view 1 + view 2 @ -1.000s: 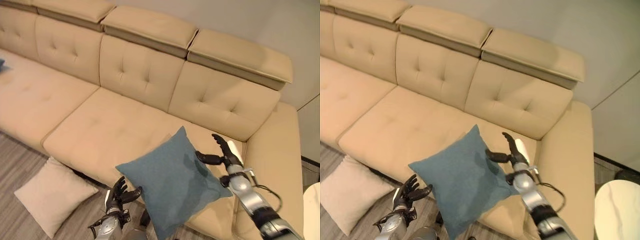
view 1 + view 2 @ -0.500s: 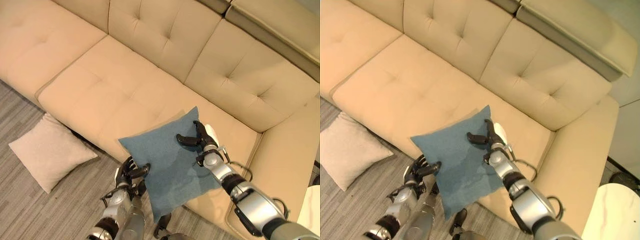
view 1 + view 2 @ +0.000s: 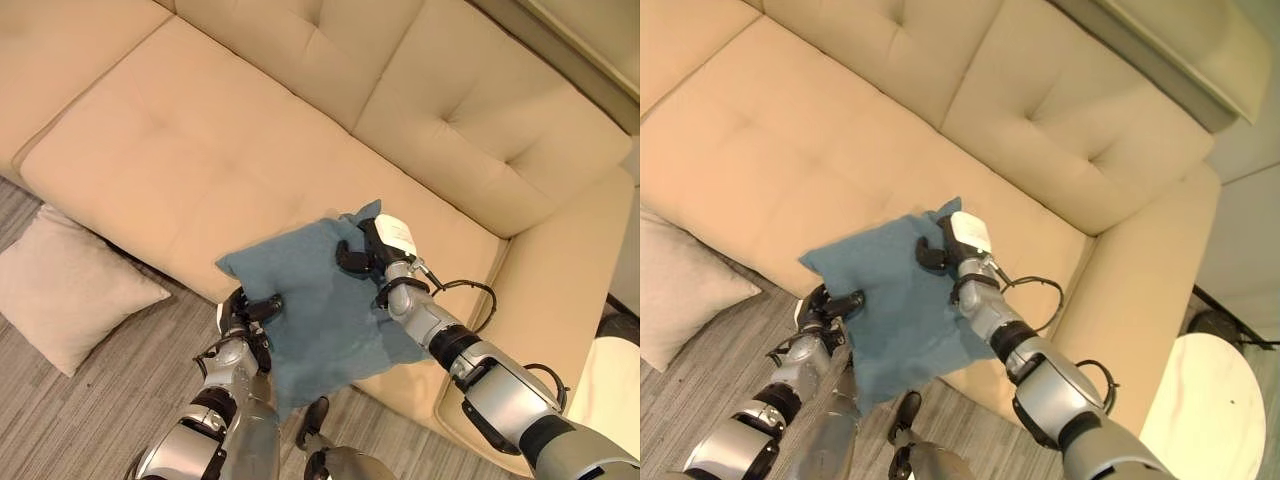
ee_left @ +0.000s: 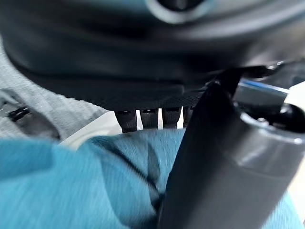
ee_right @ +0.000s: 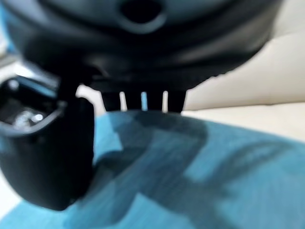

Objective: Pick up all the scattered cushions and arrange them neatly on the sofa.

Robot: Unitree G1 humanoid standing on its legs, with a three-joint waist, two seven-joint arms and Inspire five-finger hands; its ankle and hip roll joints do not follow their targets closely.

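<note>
Between the hands: blue cushion held over sofa front edge.
Left hand: pinched on cushion's left edge.
Right hand: curled on far corner.
Left of left hand: beige cushion seen on floor.

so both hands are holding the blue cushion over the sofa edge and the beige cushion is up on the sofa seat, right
Not quite. The left hand and right hand do grip the blue cushion at the sofa edge, but the beige cushion lies on the floor in front of the sofa, as the left eye view shows.
</note>
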